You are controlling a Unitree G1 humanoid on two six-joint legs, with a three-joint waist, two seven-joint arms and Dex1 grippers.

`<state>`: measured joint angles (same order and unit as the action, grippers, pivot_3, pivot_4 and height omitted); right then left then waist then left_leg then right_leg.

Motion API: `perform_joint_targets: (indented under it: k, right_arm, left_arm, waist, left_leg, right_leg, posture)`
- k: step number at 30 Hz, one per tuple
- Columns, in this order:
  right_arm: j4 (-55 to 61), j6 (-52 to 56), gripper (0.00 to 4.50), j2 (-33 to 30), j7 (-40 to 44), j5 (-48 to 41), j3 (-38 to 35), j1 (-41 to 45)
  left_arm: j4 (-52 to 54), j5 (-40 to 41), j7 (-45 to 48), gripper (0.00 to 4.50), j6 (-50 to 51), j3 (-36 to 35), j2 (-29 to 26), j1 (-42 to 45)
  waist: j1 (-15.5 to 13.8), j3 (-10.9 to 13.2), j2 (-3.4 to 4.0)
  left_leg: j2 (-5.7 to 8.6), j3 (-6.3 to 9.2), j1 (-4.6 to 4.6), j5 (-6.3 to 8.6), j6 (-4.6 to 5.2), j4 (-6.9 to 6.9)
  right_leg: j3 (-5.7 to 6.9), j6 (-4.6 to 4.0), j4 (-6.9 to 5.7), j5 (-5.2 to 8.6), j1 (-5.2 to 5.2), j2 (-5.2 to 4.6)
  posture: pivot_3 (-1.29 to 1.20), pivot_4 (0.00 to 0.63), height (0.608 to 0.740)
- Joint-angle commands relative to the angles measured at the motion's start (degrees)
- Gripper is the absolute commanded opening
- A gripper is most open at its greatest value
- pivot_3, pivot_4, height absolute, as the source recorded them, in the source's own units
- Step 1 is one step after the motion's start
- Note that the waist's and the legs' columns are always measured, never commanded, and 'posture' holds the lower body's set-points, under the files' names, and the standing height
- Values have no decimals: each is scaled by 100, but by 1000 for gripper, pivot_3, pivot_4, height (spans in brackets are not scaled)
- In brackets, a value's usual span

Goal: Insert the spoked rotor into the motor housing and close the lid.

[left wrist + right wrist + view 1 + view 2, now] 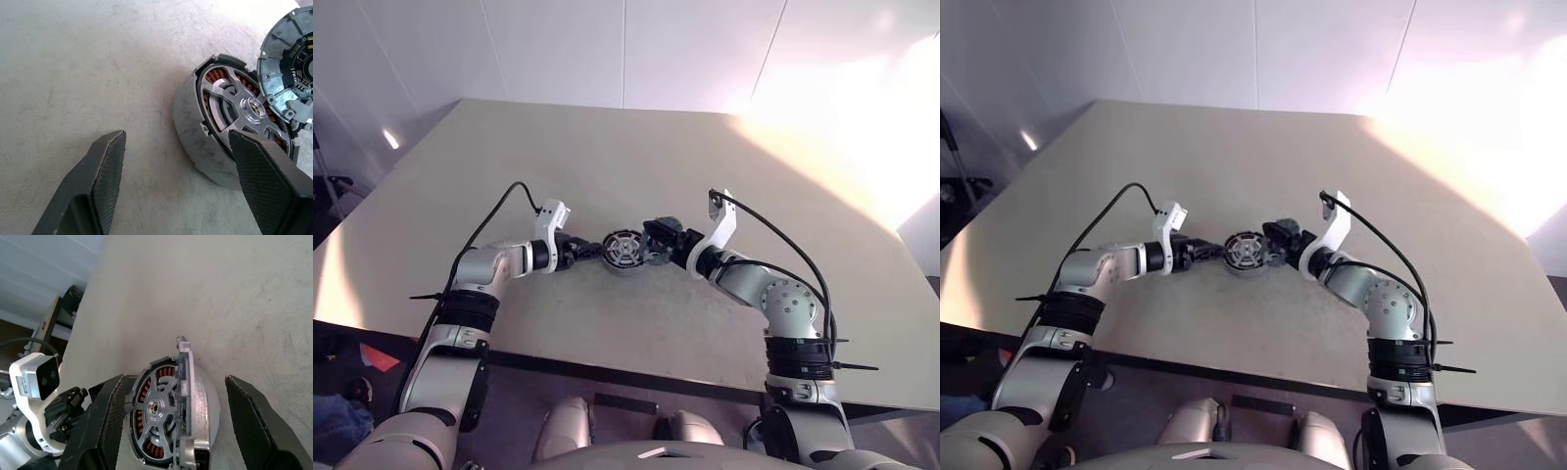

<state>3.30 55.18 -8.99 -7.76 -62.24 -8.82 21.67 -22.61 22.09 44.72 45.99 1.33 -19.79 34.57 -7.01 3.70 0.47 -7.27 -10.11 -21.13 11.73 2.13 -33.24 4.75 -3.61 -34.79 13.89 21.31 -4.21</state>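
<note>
Rotor [247, 105] already sits inside the housing [193, 122], so your first step looks done: its grey spokes and hub lie over the ring of copper windings, about flush with the dark rim. You see the housing sitting upright on the beige counter [636, 147], midway between your two arms, its open face turned up.

Lid [288, 68] is not on yet. It stands on edge right beside the housing's open face, its inner side with the printed markings showing. In the right wrist view the lid [186, 401] appears as a thin edge-on plate across the front of the housing, very near the rim; whether it touches there, you cannot tell.

Your left gripper [178, 181] is spread wide, one finger just in front of the rotor, the other out over bare counter, gripping nothing. Your right gripper [181, 423] is also spread wide, its fingers standing either side of the housing and lid without pinching them.

What remains, by this reading: line the lid up flat with the housing's rim, press it home, and check that it seats.
</note>
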Motion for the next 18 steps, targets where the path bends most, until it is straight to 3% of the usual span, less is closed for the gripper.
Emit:
perform_joint_targets:
  k: [1,18]
  right_arm:
    - [461,189,3649,-37,20,-34,1,274]
    - [859,732,3649,0,180,203,222,715]
  left_arm:
    - [174,30,14,3552,-55,-103,-61,71]
    - [191,15,-57,3552,-82,-145,-80,9]
  waist:
    - [0,0,0]
    - [-1,0,0]
  left_leg:
    - [0,0,0,0,0,0]
    - [0,0,1,0,-1,0]
  right_leg:
    - [0,0,0,0,0,0]
    - [0,1,-1,-1,0,0]
  posture:
    - [0,0,740]
    - [0,0,740]
